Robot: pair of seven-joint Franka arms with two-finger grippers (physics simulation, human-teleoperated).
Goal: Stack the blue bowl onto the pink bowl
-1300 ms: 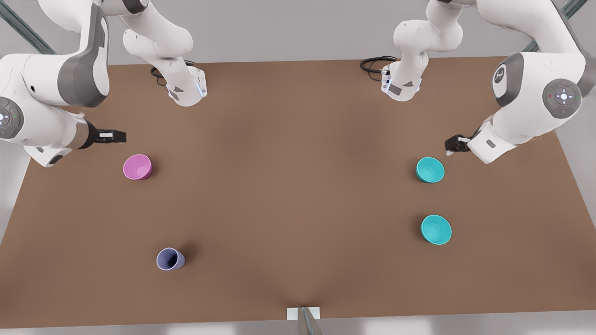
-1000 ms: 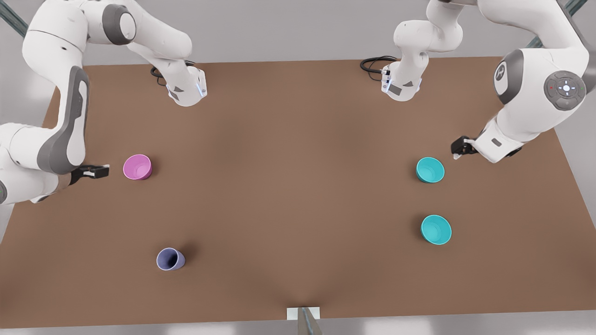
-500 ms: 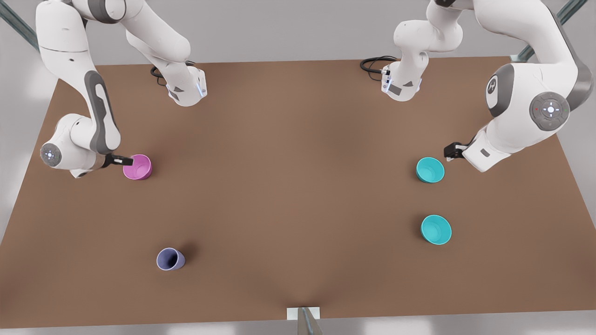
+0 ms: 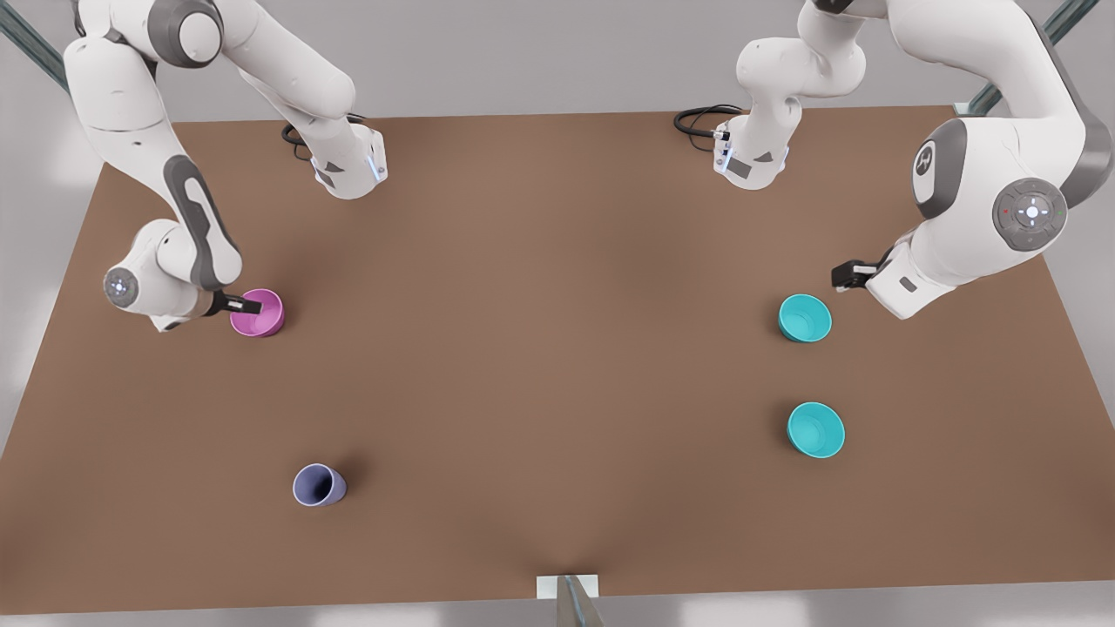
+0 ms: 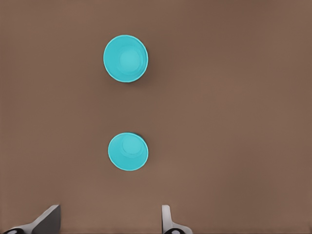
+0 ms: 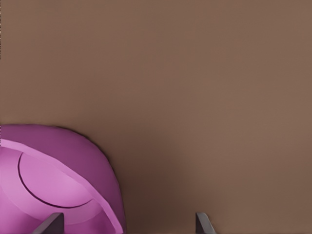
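The pink bowl (image 4: 261,315) (image 6: 48,180) sits upright at the front view's left. My right gripper (image 4: 247,305) (image 6: 127,222) is open at its rim, with one finger over the bowl's inside and the other outside its wall. The blue bowl (image 4: 804,318) (image 5: 127,151), the darker and narrower teal one, sits at the front view's right. My left gripper (image 4: 843,277) (image 5: 108,217) hangs open just behind and beside it, apart from it and holding nothing.
A lighter, wider turquoise bowl (image 4: 816,429) (image 5: 125,58) stands in front of the blue bowl. A lavender cup (image 4: 319,485) stands near the front at the left. The brown table (image 4: 557,348) is bare through its middle.
My right gripper swung in from the table's left edge and came down onto the pink bowl's rim. My left gripper only shifted slightly beside the blue bowl. No bowl moved.
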